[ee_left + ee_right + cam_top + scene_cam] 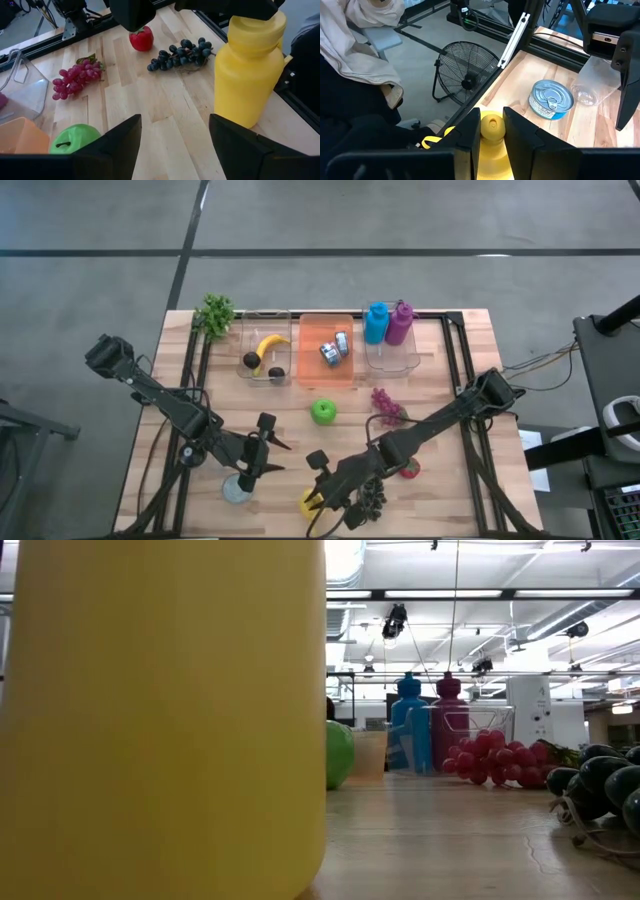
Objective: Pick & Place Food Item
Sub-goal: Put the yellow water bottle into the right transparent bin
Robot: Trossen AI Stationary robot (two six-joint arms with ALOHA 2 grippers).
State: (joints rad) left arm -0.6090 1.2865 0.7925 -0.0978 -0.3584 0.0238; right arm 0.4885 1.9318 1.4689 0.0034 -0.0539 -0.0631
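A yellow squeeze bottle (247, 75) stands upright on the table near its front edge, filling the left of the low view (160, 720). My right gripper (491, 114) reaches in from the right and is shut on the bottle's top. My left gripper (175, 145) hangs open to the bottle's left, above a blue-labelled tin can (550, 100), touching nothing. Black grapes (180, 57) lie just right of the bottle. A red fruit (141, 38), red grapes (77, 77) and a green apple (323, 412) lie further back. My right gripper pinches the yellow bottle's narrow cap (492, 127), at its very top, between the two fingers (470, 135). The fingers slant down at it from the table's right and far side. The bottle stands upright with its base (240, 120) on the table.
Along the far edge stand a clear bin (265, 355) with a banana, an orange bin (325, 350) with cans, and a clear bin (392, 345) with a blue and a purple bottle. A green plant (215, 313) sits at the far left. Bare wood lies mid-table.
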